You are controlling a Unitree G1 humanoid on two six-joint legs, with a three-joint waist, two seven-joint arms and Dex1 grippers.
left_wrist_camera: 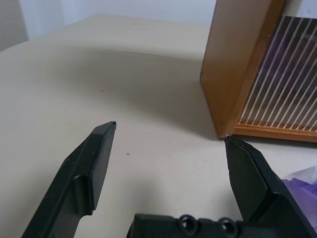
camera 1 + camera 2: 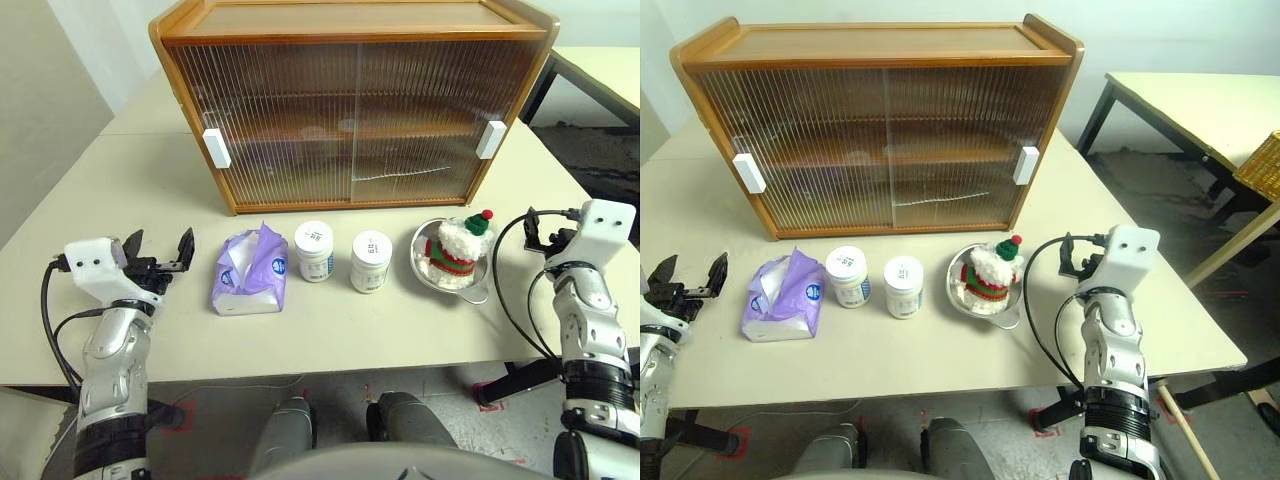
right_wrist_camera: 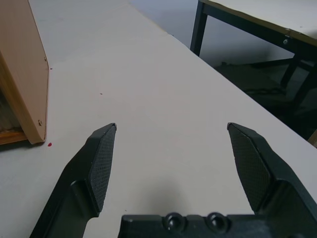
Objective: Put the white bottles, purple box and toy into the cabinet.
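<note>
While held level, both arms' fingers (image 1: 99,163) gape.

Left gripper (image 2: 160,250) and right gripper (image 3: 171,144) both level, pointing forward, jaws wide apart, holding nothing.

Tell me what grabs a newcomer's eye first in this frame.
The big wooden cabinet at the back of the table, both ribbed doors shut. Before it runs a row: purple box, two white bottles, then the toy sitting in a metal bowl.
</note>
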